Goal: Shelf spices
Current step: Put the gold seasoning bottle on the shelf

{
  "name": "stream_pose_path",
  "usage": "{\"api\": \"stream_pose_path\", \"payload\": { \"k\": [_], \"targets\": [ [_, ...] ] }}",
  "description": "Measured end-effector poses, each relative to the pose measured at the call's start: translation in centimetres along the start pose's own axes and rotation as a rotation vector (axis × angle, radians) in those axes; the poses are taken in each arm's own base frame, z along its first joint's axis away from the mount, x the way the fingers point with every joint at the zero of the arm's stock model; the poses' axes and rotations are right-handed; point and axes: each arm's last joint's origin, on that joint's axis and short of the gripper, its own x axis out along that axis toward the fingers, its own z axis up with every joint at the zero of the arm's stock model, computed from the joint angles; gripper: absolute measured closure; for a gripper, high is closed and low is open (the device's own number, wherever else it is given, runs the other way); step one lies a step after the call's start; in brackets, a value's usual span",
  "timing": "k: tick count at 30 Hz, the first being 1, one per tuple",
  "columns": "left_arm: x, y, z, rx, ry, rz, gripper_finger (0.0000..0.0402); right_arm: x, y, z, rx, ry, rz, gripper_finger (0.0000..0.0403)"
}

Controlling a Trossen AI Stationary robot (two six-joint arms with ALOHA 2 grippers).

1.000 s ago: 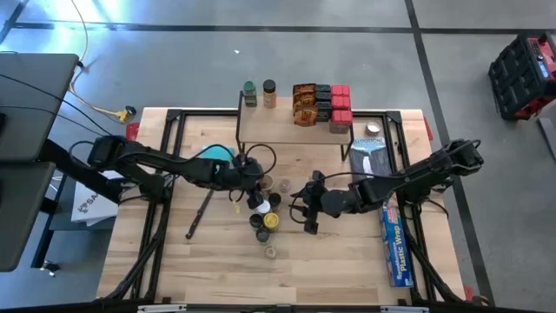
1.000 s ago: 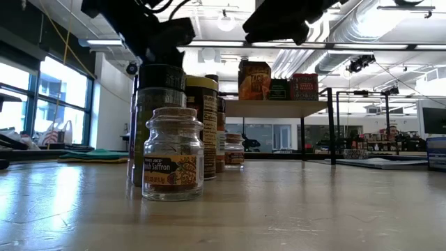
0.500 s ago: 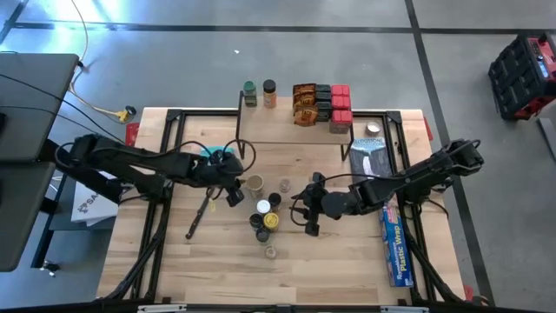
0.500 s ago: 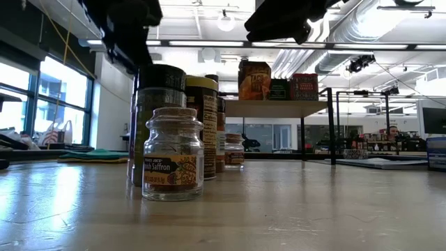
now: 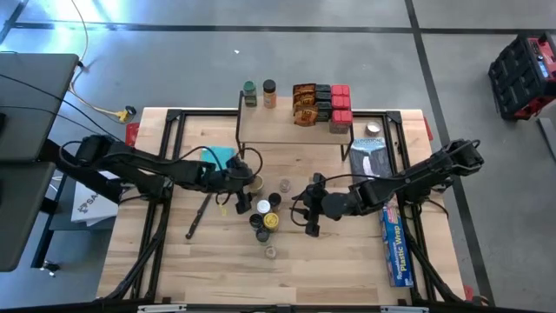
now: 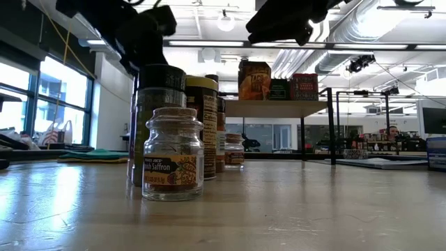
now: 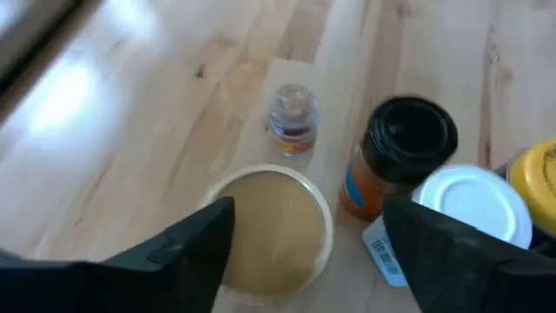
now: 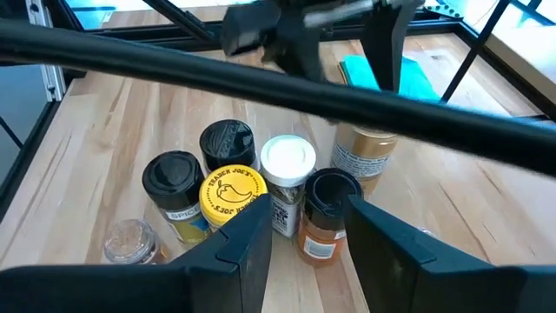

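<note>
A cluster of spice jars (image 5: 265, 217) stands upright mid-table, with black, white and yellow lids (image 8: 233, 193). Just beyond it is a tan-lidded jar (image 7: 274, 230), and a small clear jar (image 7: 293, 120) stands past that. My left gripper (image 7: 304, 261) hovers open over the tan-lidded jar, one finger on each side of it, and I see no touch. My right gripper (image 8: 304, 252) hangs open to the right of the cluster, holding nothing. At the table's far side the shelf (image 5: 287, 130) carries two jars, orange packets (image 5: 304, 104) and red boxes (image 5: 340, 104) along its far edge.
A teal cloth (image 5: 217, 156) lies under my left arm. A thin black rod (image 5: 200, 213) lies to the left of the jars. A blue plastic-wrap box (image 5: 395, 243) and a grey packet (image 5: 373, 161) lie on the right. A saffron jar (image 6: 173, 153) stands nearest the front edge.
My left gripper drew back from the jar cluster toward the table's left edge. It then came partway back over the tan-lidded jar, and its fingers have opened wide. The tan-lidded jar has shifted a little to the left; the other jars have not moved.
</note>
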Motion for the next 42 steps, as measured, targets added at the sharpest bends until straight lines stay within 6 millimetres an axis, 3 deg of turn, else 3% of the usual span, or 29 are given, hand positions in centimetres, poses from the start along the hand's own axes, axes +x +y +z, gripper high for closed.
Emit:
{"api": "stream_pose_path", "payload": {
  "k": [5, 22, 33, 42],
  "targets": [
    [1.2, -0.2, -0.2, 0.02, 0.008, 0.032, 0.0084, 0.0, 0.0, 0.0, 0.0, 0.001, -0.001, 0.0263],
    [0.9, -0.6, -0.3, 0.012, -0.033, 0.188, 0.0083, 0.0, 0.0, 0.0, 0.009, 0.001, 0.0, 0.0263],
    [2.2, 0.8, -0.5, -0.067, 0.036, 0.159, 0.0083, 0.0, 0.0, 0.0, 0.011, 0.001, 0.0, 0.0263],
    [2.3, 0.1, -0.8, -0.068, 0.044, 0.151, 0.0083, 0.0, 0.0, 0.0, 0.018, 0.004, 0.011, 0.0263]
  ]
}}
